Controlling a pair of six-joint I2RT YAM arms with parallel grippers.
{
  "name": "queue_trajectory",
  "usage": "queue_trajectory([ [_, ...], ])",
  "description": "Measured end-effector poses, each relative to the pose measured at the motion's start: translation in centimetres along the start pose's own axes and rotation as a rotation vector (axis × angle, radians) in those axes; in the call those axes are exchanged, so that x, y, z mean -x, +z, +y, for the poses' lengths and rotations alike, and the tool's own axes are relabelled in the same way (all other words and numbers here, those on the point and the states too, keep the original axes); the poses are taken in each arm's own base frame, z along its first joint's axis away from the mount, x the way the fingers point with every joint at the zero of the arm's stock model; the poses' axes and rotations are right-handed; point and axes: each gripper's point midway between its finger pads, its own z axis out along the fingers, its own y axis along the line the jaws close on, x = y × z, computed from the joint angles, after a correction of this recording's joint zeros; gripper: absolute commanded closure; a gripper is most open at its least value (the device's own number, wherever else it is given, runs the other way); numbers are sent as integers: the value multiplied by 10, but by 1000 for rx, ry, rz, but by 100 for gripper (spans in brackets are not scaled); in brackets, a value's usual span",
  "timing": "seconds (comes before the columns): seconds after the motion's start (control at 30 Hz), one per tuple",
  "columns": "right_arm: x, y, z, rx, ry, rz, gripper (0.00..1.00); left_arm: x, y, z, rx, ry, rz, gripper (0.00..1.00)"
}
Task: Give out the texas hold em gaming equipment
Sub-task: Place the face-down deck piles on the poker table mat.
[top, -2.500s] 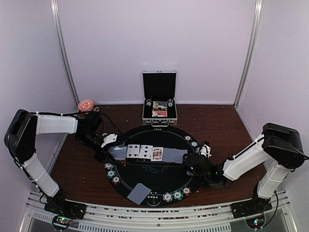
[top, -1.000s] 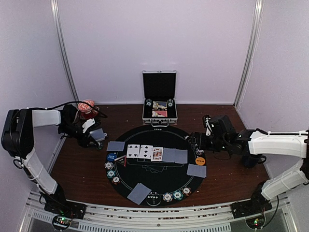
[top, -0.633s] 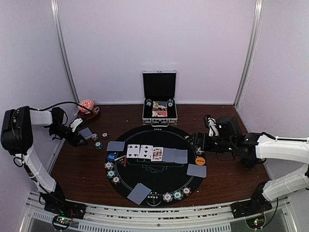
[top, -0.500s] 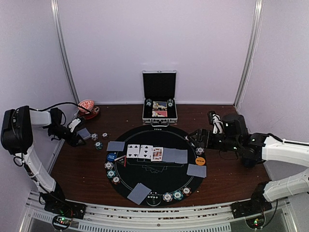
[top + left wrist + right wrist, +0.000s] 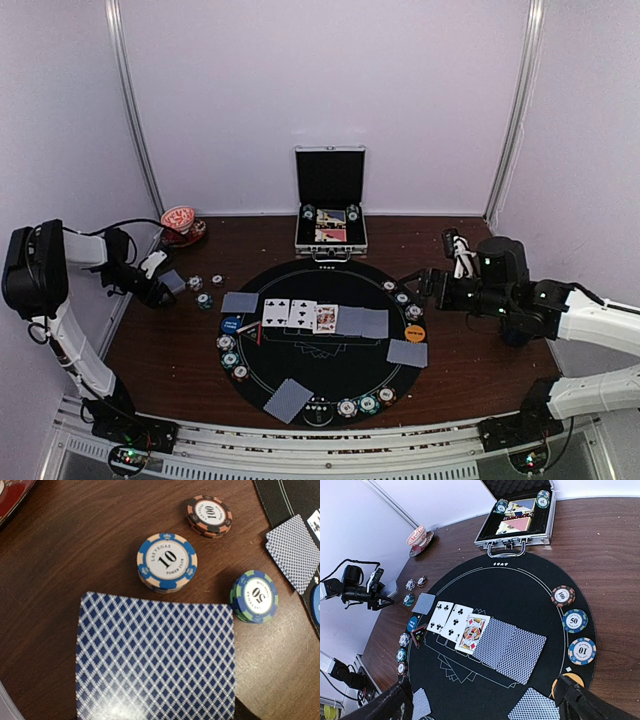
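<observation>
The left end effector point(image 5: 160, 287) is hovering at the left side of the table point(image 5: 65, 545), pinching 1 face-down playing card point(image 5: 155, 660). The card is hanging clear of the wood and is hiding the fingers in the wrist view.

Just beyond the card's far edge, 3 poker chips are sitting on bare wood. The 10 chip point(image 5: 167, 561) is nearest and almost touching that edge. The 50 chip point(image 5: 254, 596) is lying off the card's right corner. The 100 chip point(image 5: 209, 515) is lying farthest away, toward the round black mat point(image 5: 520, 590).

The card's short edge is facing the chips, so its long axis is probably running back toward the wrist, though the near end is cut off.

The right end effector point(image 5: 481, 686) is hanging with its fingers spread wide and carrying nothing. It is looking down over the mat's right rim, well apart from this spot.

The left arm is plainly the nearer one. The likely next move is lowering the card flat on the near side of the chips. The margin is slim, because any forward drift risks nudging the 10 chip.
</observation>
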Motion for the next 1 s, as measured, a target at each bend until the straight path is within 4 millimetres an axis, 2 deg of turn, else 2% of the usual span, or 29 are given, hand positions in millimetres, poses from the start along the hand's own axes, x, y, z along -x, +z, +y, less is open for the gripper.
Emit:
queue_trajectory([
  [0.4,0,-2,0,1,-14,-3,0,-7,8,1,-5,-8,11,38],
  [0.6,0,-2,-2,-10,-22,-5,0,9,-5,-9,-14,27,-28,38],
  [0.7,0,-1,-3,-16,-29,-5,0,27,-5,-20,-24,83,-31,38],
  [0.83,-1,0,-6,-26,-34,-2,0,61,3,-50,-62,194,-26,38],
  [1.0,-1,1,-6,-31,-34,-4,0,125,21,-93,-134,333,-48,38],
])
